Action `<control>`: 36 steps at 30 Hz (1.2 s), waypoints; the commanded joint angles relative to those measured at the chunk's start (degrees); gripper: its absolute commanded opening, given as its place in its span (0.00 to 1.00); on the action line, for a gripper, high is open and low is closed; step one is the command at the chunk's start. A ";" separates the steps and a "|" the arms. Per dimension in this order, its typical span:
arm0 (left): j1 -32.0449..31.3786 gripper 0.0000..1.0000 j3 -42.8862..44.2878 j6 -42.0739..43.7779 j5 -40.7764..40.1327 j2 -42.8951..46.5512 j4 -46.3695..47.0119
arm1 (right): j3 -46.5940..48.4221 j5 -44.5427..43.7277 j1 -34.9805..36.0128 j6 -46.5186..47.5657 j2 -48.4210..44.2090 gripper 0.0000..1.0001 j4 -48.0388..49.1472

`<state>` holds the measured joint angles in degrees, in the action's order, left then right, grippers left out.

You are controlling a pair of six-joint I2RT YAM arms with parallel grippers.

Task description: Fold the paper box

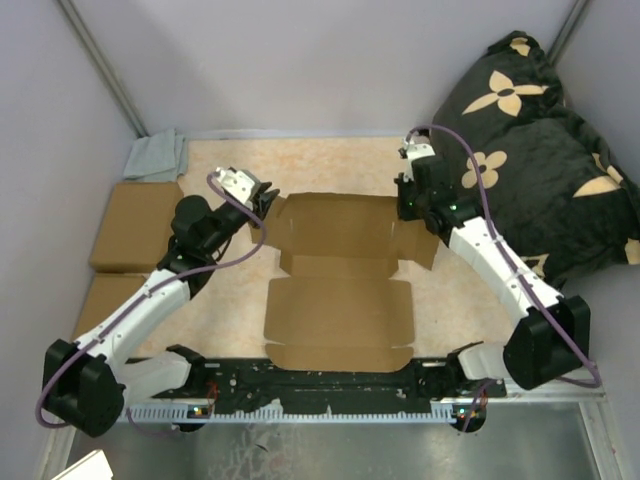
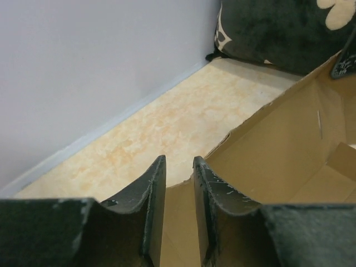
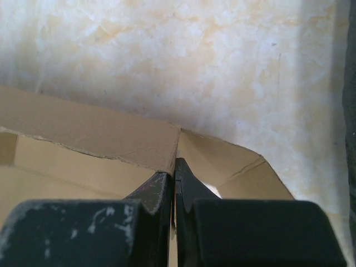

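Note:
The paper box (image 1: 340, 315) is a brown die-cut blank lying open in the middle of the table, with its far panel raised between my two grippers. My left gripper (image 1: 265, 200) is at the far panel's left end. In the left wrist view (image 2: 179, 167) its jaws stand a narrow gap apart, and the box's (image 2: 278, 150) flap edge shows in that gap. My right gripper (image 1: 407, 207) is at the right end. In the right wrist view (image 3: 175, 167) it is pinched shut on the thin upright wall of the box (image 3: 94, 133) at a corner fold.
Two ready-made brown boxes (image 1: 135, 225) (image 1: 100, 300) lie along the left wall, with a grey cloth (image 1: 157, 157) in the far left corner. A black flowered cushion (image 1: 530, 140) fills the far right, close behind the right arm. It also shows in the left wrist view (image 2: 278, 28).

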<state>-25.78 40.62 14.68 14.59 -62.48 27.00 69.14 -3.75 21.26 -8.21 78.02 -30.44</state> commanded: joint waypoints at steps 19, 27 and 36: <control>-2.37 0.29 7.42 -20.50 -1.31 7.04 -35.43 | -25.86 -19.78 8.44 -8.39 -17.46 0.00 33.62; -3.25 0.28 7.59 -19.13 -3.27 7.18 -35.97 | -27.55 -19.28 8.58 -9.67 -19.04 0.00 35.71; -8.05 0.27 14.95 -18.53 -9.46 0.10 -41.41 | -27.39 -19.47 8.71 -10.34 -18.71 0.00 34.96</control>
<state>-31.66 51.86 -4.25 9.13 -61.54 -11.73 40.86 -21.23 29.52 -17.04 60.58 0.82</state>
